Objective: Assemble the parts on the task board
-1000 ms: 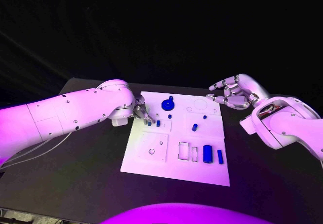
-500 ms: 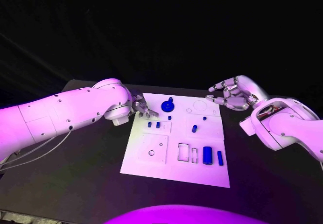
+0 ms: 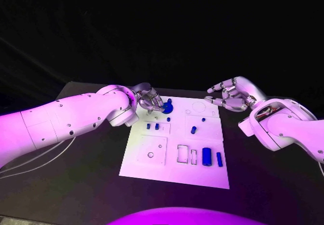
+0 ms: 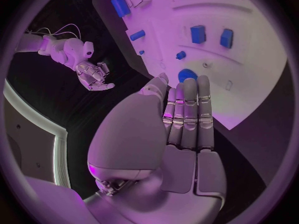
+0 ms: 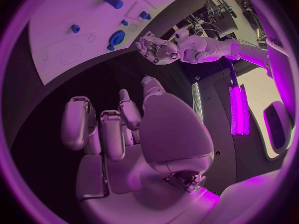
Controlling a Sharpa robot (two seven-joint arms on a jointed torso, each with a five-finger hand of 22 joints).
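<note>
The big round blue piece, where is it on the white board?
In the head view, the round blue piece sits at the task board's far edge, on its left side, right beside the left hand's fingertips.

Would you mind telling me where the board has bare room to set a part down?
The task board is bare along its near edge, below the large blue cylinder. The far end is crowded: the left hand hovers by the round blue part.

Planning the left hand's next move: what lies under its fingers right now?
The left hand hovers over the task board's far edge beside the round blue part; anything beneath its fingers is covered.
</note>
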